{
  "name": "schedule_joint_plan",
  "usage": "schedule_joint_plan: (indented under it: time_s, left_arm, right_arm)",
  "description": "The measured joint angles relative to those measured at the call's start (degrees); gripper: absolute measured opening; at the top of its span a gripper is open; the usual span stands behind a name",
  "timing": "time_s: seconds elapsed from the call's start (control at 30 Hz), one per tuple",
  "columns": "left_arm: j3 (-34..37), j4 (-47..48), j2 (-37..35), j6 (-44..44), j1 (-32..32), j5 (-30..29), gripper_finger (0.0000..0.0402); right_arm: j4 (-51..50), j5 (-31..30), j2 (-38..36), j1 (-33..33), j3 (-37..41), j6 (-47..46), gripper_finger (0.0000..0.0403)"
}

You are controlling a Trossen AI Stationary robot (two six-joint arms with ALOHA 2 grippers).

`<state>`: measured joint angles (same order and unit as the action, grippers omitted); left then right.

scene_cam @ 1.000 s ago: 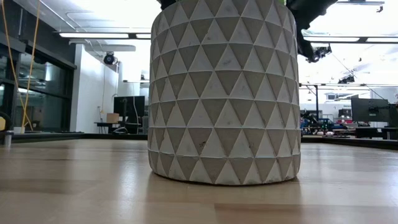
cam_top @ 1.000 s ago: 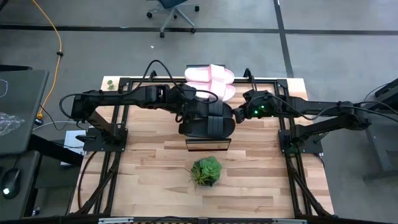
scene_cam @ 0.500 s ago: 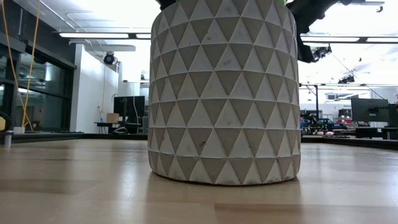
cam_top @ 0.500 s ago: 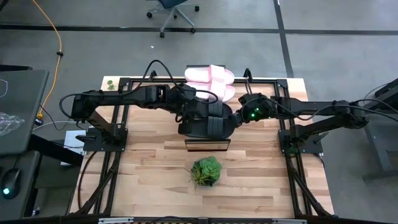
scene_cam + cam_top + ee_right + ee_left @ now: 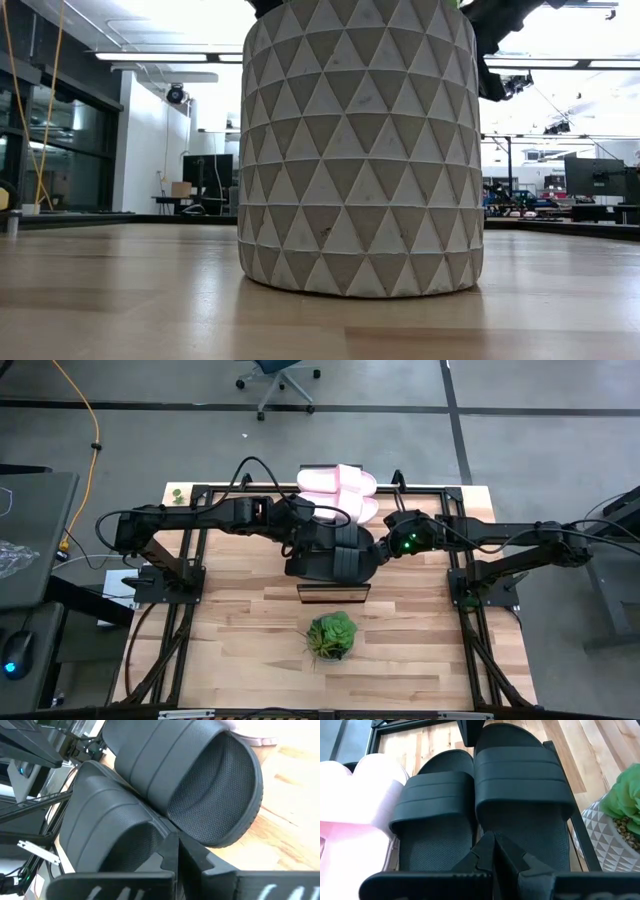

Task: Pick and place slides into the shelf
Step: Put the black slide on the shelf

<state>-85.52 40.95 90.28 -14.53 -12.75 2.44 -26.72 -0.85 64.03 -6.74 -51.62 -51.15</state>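
Observation:
Two black slides (image 5: 332, 553) lie side by side across the shelf (image 5: 335, 594), soles down, heels toward the table's left. Two pale pink slides (image 5: 338, 492) lie beyond them at the shelf's far end. My left gripper (image 5: 494, 840) is shut over the heel part of the nearer black slide (image 5: 522, 805). My right gripper (image 5: 172, 840) is shut at the toe ends, where the farther black slide (image 5: 200, 775) and the nearer black slide (image 5: 105, 835) meet. In the high view the left gripper (image 5: 303, 543) and the right gripper (image 5: 377, 547) flank the black pair. My left gripper's shut fingertips (image 5: 487, 845) slant down from the table's left over the nearer black slide's footbed near its heel (image 5: 520, 837); whether they touch it I cannot tell. My right gripper's shut fingertips (image 5: 170, 851) slant down from the table's right against the sole edges (image 5: 161, 824) where the two black slides meet; the fingers hide the place of contact.
A green plant (image 5: 332, 635) in a pale patterned pot (image 5: 360, 150) stands on the table near the shelf's near end and fills the low view. Black frame rails (image 5: 195, 550) run along both sides of the table. Bare wood lies to the plant's left and right.
My right gripper has moved toward the table's left, up to the toe ends of the black slides, then stayed there.

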Motion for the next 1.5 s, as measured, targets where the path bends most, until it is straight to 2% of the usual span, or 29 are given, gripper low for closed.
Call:
schedule_joint_plan:
  time_s: [0.4, 0.63, 0.83, 1.3, 1.5]
  left_arm:
    - [0.00, 1.08, -0.02, -0.18, 0.00, -0.11, 0.0000]
    - [0.00, 1.07, -0.02, -0.17, 0.00, -0.11, 0.0000]
    - [0.00, 1.07, -0.04, -0.17, 0.00, -0.11, 0.0000]
    - [0.00, 1.07, -0.04, -0.12, 0.00, 0.04, 0.0000]
    - [0.61, 0.64, -0.06, 0.02, 0.02, 2.74, 0.0000]
  right_arm:
    - [2.00, -2.52, -0.04, -0.37, 0.00, 0.19, 0.0000]
    - [-2.41, 0.25, -0.26, -0.37, -0.02, 0.15, 0.0000]
    - [3.03, -0.96, -0.77, -0.37, -0.02, 1.14, 0.0000]
    - [0.73, 2.66, -0.62, 0.04, -0.02, 1.74, 0.0000]
    - [-0.39, 4.13, 0.92, 0.04, -0.04, 2.60, 0.0000]
